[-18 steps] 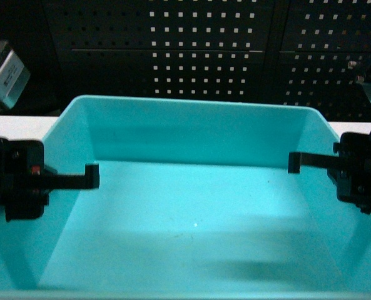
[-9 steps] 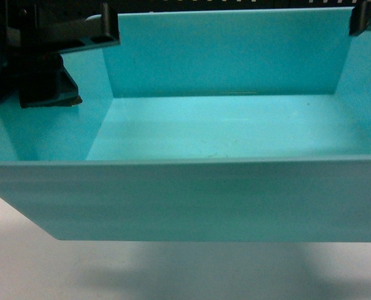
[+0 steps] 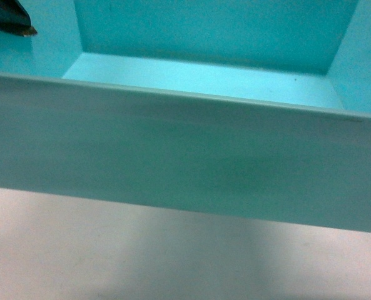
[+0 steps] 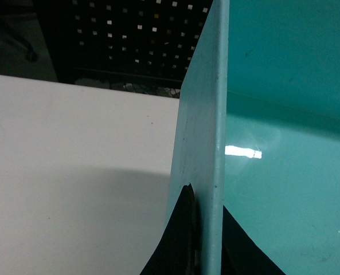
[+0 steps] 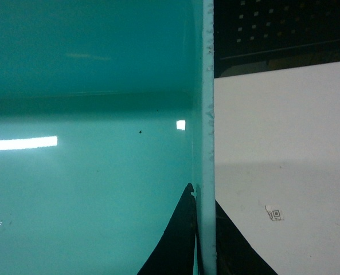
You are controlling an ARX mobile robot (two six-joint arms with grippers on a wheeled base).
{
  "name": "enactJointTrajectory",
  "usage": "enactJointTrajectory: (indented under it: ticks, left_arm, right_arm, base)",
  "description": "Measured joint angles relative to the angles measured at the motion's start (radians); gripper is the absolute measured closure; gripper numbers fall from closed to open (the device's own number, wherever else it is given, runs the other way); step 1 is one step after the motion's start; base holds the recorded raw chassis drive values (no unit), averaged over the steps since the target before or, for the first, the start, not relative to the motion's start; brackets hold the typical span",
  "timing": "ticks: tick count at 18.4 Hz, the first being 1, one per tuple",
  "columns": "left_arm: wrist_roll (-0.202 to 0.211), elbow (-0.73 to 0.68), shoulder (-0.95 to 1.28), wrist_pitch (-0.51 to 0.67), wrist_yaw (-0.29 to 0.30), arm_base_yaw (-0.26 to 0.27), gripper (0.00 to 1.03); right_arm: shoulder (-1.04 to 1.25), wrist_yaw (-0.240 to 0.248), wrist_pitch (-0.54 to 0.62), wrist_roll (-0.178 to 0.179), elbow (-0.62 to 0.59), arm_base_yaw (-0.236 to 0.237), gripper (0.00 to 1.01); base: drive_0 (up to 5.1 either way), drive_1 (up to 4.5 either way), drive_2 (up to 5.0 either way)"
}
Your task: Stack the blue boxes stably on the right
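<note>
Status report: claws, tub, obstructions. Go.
Left claw and right claw each clamped on a side wall. Turquoise tub lifted above the white table. No obstruction visible.

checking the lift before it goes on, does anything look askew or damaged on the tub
No damage shows. The turquoise tub hangs above the white table, its near rim sloping down to the right in the head view, so it looks slightly tilted. The left tool and right tool each clamp a side wall.
</note>
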Motion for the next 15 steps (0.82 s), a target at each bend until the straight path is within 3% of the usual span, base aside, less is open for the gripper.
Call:
enactJointTrajectory:
  ticks: [13, 15]
  left_arm:
    - [0.004, 0.0, -0.006, -0.006, -0.007, 0.0, 1.01]
    - [0.004, 0.0, -0.006, -0.006, -0.007, 0.0, 1.01]
  right_arm:
    - [0.0, -0.001, -0.002, -0.005, 0.007, 0.0, 0.96]
    - [0.0, -0.001, -0.002, -0.007, 0.007, 0.0, 0.99]
  base:
    - [0.0, 0.0, 0.0]
    - [0.0, 0.0, 0.0]
